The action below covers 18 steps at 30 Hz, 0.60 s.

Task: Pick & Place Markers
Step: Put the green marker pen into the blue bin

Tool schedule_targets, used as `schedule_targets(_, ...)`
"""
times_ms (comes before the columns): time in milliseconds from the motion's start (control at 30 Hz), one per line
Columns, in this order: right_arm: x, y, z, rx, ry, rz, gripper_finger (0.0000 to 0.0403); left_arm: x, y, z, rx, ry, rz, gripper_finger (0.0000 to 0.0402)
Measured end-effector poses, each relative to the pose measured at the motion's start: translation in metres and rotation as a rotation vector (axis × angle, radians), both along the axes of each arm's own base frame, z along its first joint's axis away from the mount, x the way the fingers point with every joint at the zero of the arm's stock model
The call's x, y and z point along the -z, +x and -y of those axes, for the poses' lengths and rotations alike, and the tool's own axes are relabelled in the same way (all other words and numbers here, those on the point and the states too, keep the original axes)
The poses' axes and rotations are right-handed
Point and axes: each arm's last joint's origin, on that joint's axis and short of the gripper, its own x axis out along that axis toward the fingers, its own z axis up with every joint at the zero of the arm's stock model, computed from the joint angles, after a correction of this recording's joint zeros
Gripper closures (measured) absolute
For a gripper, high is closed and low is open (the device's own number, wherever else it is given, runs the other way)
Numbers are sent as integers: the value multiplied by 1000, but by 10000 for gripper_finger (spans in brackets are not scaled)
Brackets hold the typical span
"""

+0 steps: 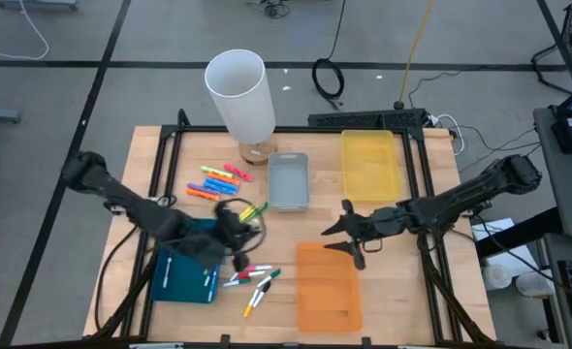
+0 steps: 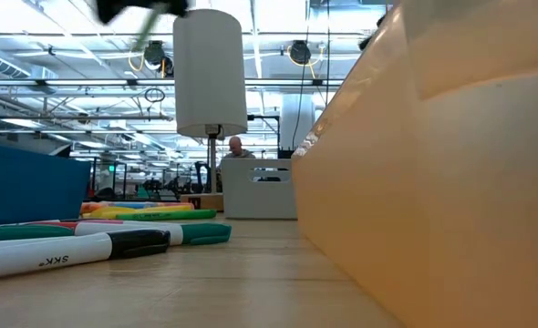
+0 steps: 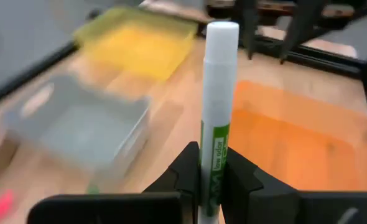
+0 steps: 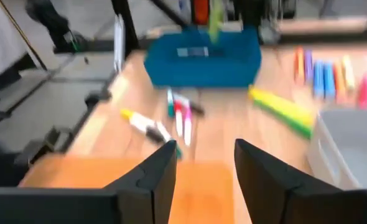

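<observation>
The left pincer (image 3: pixel 209 186) pinches a white green-labelled marker (image 3: pixel 218 93) upright, its long axis pointing up, with the flat orange plastic tray (image 3: pixel 295 137) ahead, while the right pincer (image 4: pixel 203 165) hangs spread.

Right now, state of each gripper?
Left gripper: shut on a white marker with green label, held upright.
Right gripper: jaws open, holding nothing, over the orange tray.

The whole wooden table (image 1: pixel 402 291) is seen from overhead; the translucent orange plastic tray (image 2: pixel 451 173) is viewed level, very close.
</observation>
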Motion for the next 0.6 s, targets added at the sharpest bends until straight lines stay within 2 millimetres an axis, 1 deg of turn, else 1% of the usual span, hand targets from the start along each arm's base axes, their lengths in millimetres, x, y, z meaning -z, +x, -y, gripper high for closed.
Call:
schedule_targets(133,-5,-10,2,51,8,-25,260,13,-30,6,-160,-179,-109,361)
schedule_targets(233,-7,-15,4,72,-1,-33,266,25,-50,9,-319,-314,-199,365)
schedule_targets(333,-10,-17,4,68,8,-10,272,50,-67,11,-544,-435,-378,366)
schedule_targets(400,-8,-18,4,67,8,-10,274,60,-79,10,-732,-492,-486,366)
schedule_targets(467,-5,-19,4,68,5,-16,275,68,-89,11,-870,-534,-589,366)
schedule_targets(533,-5,-19,5,72,7,-11,275,70,-94,12,-925,-559,-630,355)
schedule_targets(600,-5,-19,5,72,6,-13,275,70,-95,13,-933,-570,-629,328)
